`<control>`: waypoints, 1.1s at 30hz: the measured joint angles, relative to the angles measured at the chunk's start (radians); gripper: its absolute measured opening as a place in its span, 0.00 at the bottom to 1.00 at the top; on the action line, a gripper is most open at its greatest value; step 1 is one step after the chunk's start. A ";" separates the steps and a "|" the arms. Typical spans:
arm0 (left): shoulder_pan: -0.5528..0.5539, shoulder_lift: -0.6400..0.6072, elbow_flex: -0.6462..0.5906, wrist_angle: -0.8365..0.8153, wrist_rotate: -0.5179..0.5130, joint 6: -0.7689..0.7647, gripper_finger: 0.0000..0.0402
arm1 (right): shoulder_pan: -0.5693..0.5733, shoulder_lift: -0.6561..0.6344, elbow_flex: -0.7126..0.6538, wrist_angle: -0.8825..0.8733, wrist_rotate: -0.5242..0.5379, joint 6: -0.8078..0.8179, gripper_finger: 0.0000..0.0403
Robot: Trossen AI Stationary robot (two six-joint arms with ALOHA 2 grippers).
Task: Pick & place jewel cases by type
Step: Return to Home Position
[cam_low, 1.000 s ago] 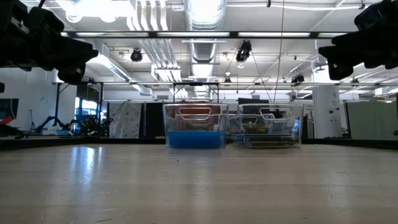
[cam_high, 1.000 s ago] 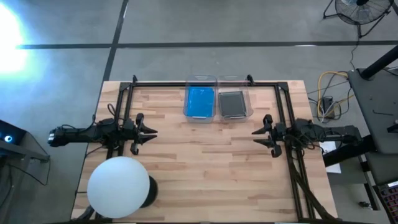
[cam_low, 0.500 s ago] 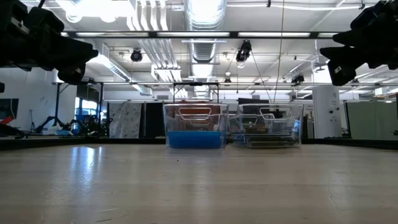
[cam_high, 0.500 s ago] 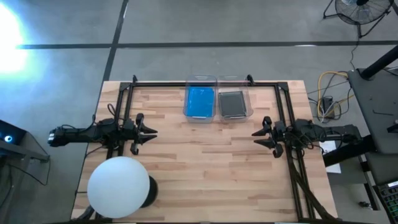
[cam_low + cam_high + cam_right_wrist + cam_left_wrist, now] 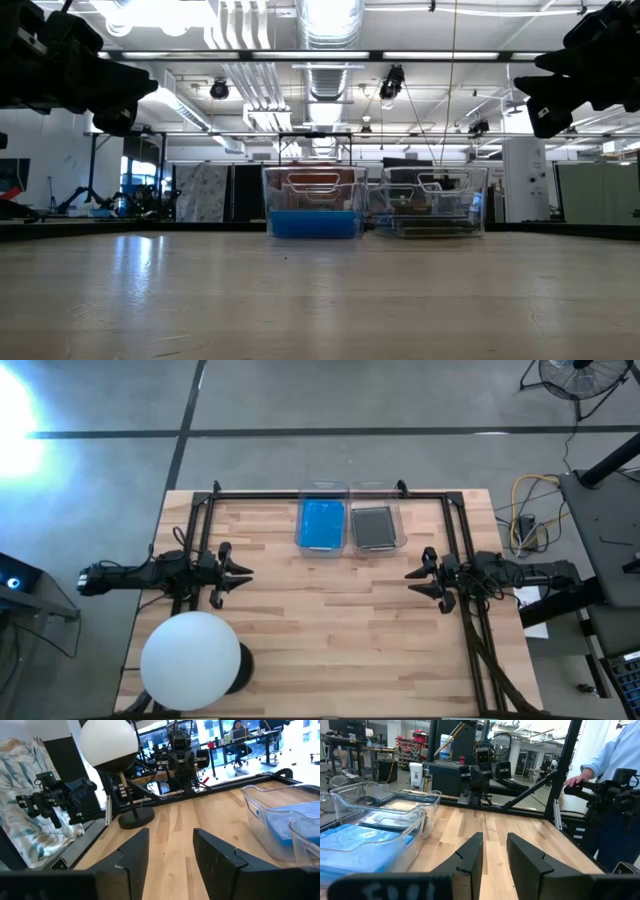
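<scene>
Bright blue jewel cases (image 5: 321, 522) lie flat in the left clear bin (image 5: 322, 544) at the table's far edge; grey jewel cases (image 5: 373, 526) lie in the right clear bin (image 5: 377, 547) beside it. The low view shows the blue cases (image 5: 314, 224) on the bin floor. My left gripper (image 5: 244, 572) hovers open above the table's left side, holding nothing, fingers pointing right. My right gripper (image 5: 412, 580) hovers open above the right side, fingers pointing left. The left wrist view shows the blue cases (image 5: 355, 847); the right wrist view shows them too (image 5: 295, 827).
A white globe lamp (image 5: 191, 660) on a dark round base stands at the table's near left corner. A black frame (image 5: 330, 492) runs round the table's far and side edges. A person in a light blue sleeve (image 5: 620, 750) stands beyond the table's near edge. Bare wood lies between the grippers.
</scene>
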 joint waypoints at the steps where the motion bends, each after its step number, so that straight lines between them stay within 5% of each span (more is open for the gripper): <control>1: 0.000 0.000 0.000 0.000 0.000 0.000 0.18 | 0.000 0.000 0.000 0.000 0.000 0.000 0.37; 33: 0.000 0.000 0.000 0.000 0.000 0.000 0.18 | 0.000 0.016 0.000 0.000 0.000 0.000 0.37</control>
